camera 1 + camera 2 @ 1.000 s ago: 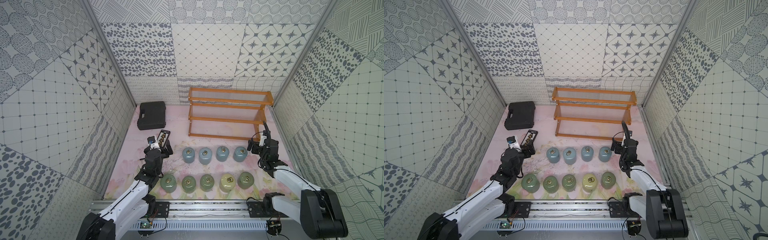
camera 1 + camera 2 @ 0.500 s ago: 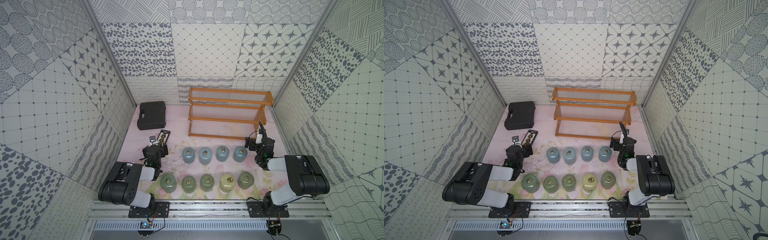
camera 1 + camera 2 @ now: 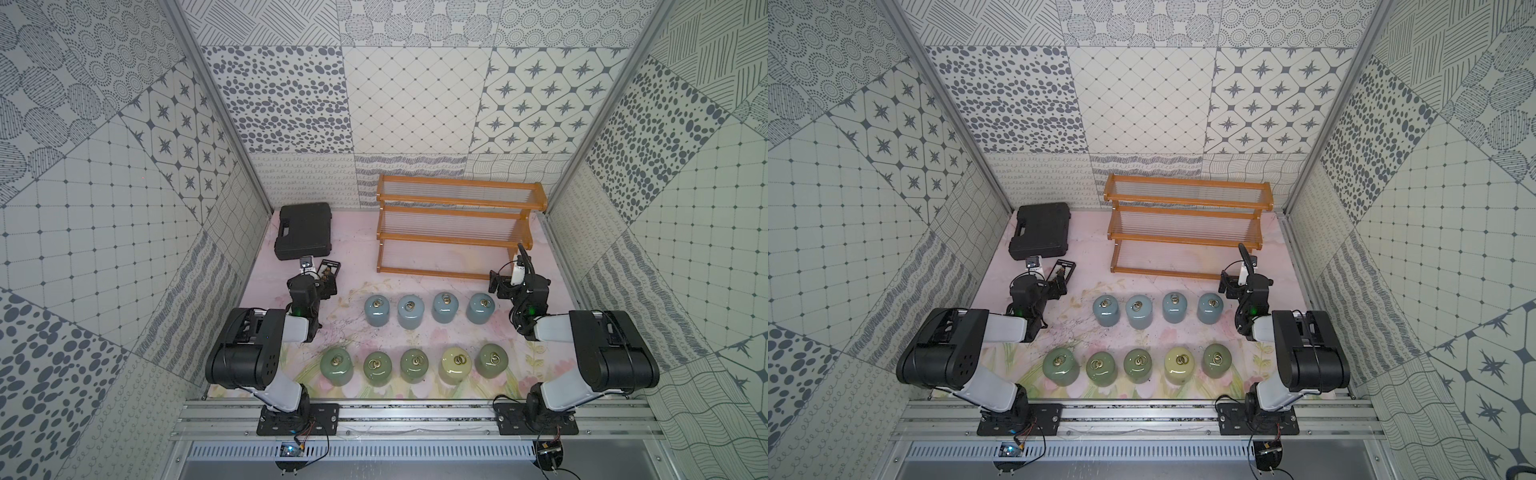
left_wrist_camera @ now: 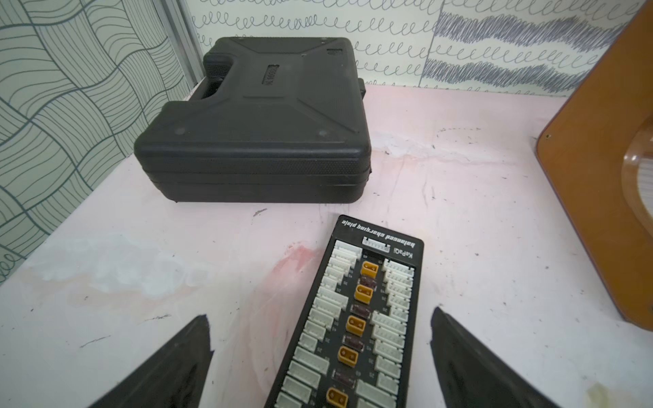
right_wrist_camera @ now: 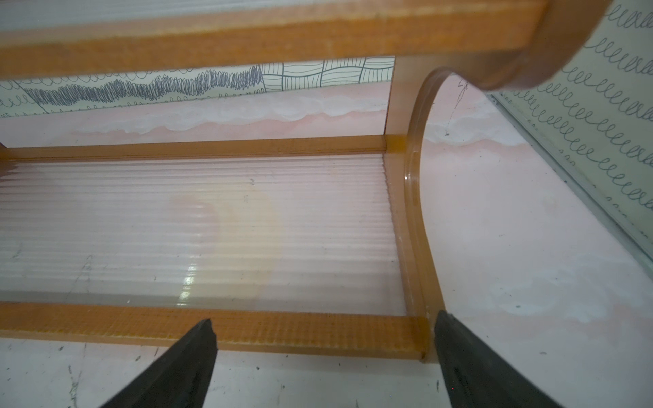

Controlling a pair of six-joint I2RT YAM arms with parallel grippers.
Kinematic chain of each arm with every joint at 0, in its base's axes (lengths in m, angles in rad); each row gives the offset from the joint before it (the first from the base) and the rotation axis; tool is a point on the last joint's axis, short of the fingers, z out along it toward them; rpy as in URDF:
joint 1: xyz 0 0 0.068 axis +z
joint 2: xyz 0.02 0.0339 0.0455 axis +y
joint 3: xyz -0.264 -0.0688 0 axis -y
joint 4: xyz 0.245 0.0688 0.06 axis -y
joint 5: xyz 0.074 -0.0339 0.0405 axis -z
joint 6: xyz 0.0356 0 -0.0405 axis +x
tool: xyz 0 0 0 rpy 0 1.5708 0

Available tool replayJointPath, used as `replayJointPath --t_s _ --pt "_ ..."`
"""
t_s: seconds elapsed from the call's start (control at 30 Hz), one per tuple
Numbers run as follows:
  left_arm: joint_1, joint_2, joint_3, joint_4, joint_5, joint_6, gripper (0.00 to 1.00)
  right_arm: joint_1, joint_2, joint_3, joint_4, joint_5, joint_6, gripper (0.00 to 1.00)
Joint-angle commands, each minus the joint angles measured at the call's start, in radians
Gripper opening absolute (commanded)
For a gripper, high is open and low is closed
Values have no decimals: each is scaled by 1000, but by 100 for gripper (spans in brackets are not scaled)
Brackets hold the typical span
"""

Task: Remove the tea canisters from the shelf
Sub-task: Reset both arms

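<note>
Positions, front to back

Nine small, glossy, lidded tea canisters [image 3: 410, 311] with brass ring handles stand upright on the pale pink tabletop [image 3: 357, 253] in both top views, in two separate rows. Four pale blue ones form the row nearer the stepped three-tier shelf [image 3: 449, 237] of orange-brown wood with thin wire slats. They are near its lowest rail but do not touch it. Four sage green ones and one cream canister [image 3: 456, 363], second from the right, form the row nearer the arm bases. The shelf stands at the back right. A closed black plastic case [image 3: 305, 232] lies at the back left, well apart from it.

The left fingers [image 4: 173, 374] are spread wide. A black charging plate [image 4: 367, 300] with white and yellow connectors lies flat on the tabletop and runs between them, pinched by neither. The right fingers [image 5: 176, 374] are also spread wide and hold nothing — they face the shelf's lowest front rail near its right end. Whether one tip touches the side panel I cannot tell.
</note>
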Motion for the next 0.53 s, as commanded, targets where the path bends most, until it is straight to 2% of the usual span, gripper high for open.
replayJointPath --t_s 0.0,0.5 --pt "14 4 10 -20 69 18 100 0 -2 8 67 -10 -15 100" --pt "23 3 14 -32 92 13 100 4 0 12 56 -12 -21 100"
